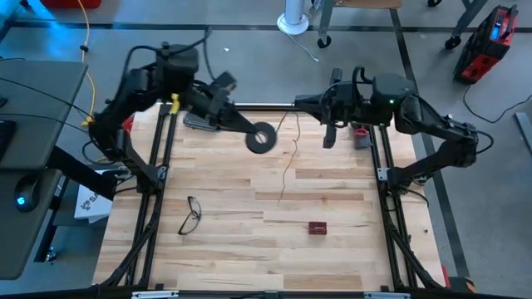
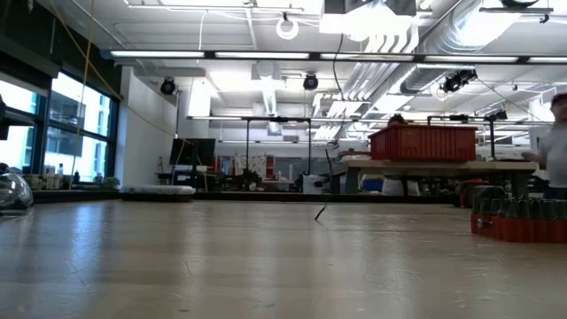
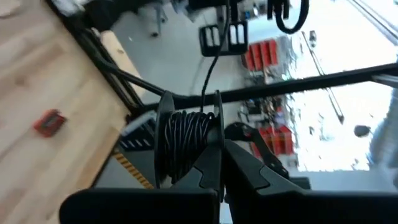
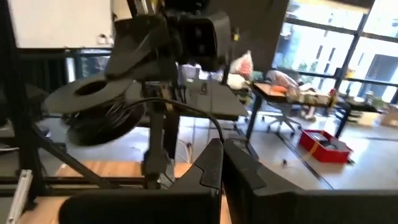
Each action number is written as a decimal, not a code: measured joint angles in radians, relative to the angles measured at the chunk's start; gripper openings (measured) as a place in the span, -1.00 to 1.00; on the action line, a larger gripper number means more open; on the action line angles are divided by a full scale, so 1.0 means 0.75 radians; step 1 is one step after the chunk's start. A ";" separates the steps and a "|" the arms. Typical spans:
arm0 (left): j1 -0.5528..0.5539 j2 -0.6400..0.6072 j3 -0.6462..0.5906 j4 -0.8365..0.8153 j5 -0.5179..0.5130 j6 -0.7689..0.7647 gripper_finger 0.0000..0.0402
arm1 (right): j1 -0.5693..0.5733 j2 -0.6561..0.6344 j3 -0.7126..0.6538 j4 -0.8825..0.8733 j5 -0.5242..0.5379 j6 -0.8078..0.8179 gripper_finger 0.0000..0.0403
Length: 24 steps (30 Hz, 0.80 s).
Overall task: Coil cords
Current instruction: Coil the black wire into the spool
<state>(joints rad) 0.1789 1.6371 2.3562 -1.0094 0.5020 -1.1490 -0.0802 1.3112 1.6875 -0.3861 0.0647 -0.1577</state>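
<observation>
The small black reel [image 1: 262,139], pale at its centre, hangs above the table's far middle with dark wire wound on it [image 3: 185,140]. My left gripper [image 1: 251,131] is shut on it. A short stretch of the thin wire [image 4: 202,114] runs from the reel to my right gripper [image 1: 299,105], which is shut on it a little to the reel's right. Below that gripper the rest of the wire [image 1: 289,158] hangs down, and its tail [image 2: 320,213] reaches the tabletop. My left gripper pinches one flange of the reel [image 3: 217,121] at its rim between its two fingers, coming from the table's left. The reel is lifted clear of the table. My right gripper pinches the thin wire [image 4: 219,134] between its fingertips, roughly level, from the table's right. The stretch to the reel arcs slack, and the rest hangs below.
Black-framed eyeglasses [image 1: 189,214] lie near the table's left front, and a small red object [image 1: 317,227] lies right of centre. A yellow cable [image 1: 87,50] hangs beyond the left side. Black frame rails [image 1: 158,158] border the wooden tabletop.
</observation>
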 joint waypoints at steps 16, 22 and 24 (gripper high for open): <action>-0.002 0.231 -0.002 0.859 0.261 -0.213 -1.00 | -0.013 0.167 -0.001 0.332 -0.200 0.074 -1.00; 0.023 0.228 0.000 1.002 0.250 -0.125 -1.00 | -0.011 0.200 0.000 0.499 -0.252 0.134 -1.00; 0.034 0.227 0.000 1.043 0.241 -0.080 -1.00 | -0.009 0.213 0.000 0.562 -0.266 0.156 -1.00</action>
<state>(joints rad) 0.2047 1.8076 2.3562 -0.2270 0.6825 -1.2091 -0.0870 1.4709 1.6875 0.0352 -0.1350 -0.0411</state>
